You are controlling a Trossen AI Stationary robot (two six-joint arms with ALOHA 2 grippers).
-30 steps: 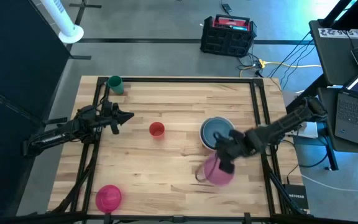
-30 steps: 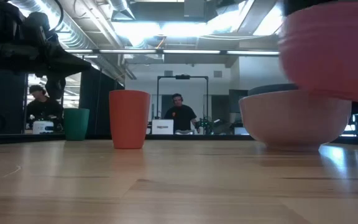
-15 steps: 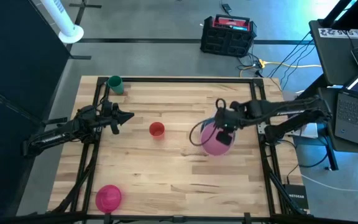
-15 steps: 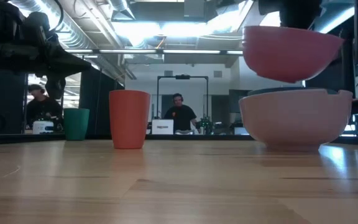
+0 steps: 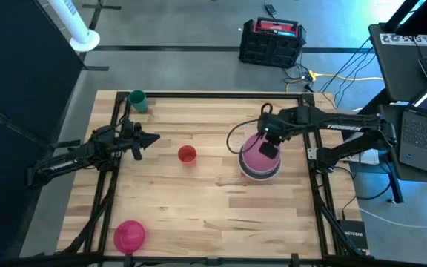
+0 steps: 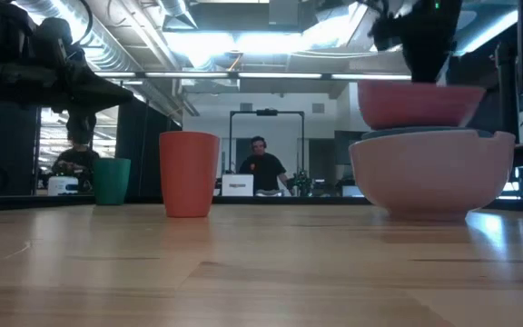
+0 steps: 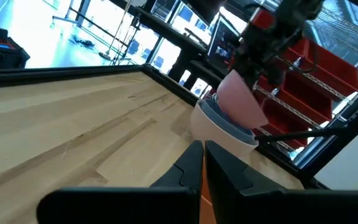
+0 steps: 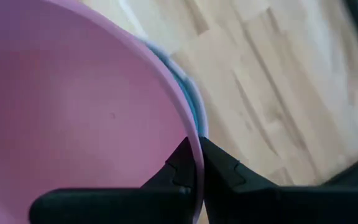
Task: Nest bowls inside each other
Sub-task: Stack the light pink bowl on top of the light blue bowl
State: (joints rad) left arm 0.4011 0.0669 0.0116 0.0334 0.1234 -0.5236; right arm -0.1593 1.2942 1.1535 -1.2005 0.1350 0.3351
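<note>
A pale pink bowl (image 5: pixel 254 156) hangs from my right gripper (image 5: pixel 270 145), which is shut on it, over a stack of bowls at the table's right. The stack is a white bowl (image 6: pixel 431 173) with a light blue one (image 8: pixel 193 107) inside it. In the low view the pink bowl's (image 6: pixel 420 104) bottom dips behind the stack's rim. A magenta bowl (image 5: pixel 130 235) sits on its base near the front left corner. My left gripper (image 5: pixel 153 138) is shut and held level above the table's left side, with nothing in it. My right gripper holds the pink bowl by its rim (image 8: pixel 190 138) on the far right side, one finger inside the bowl and one outside. The fingers come from above, pointing steeply down. The bowl is tilted with its far side higher, but open side up, its lower part inside the stack's top; whether it rests there I cannot tell.
A red cup (image 5: pixel 187 154) stands mid-table, left of the stack. A green cup (image 5: pixel 137 100) stands at the far left corner. Dark frame rails (image 5: pixel 307 133) run along the table's edges. People sit in the room beyond the far edge.
My right gripper has carried the pink bowl from the near right part of the table toward the far edge. It has brought the bowl over the stack and then down, so its bottom now sits within the stack's rim. The bowl has stayed open side up.
</note>
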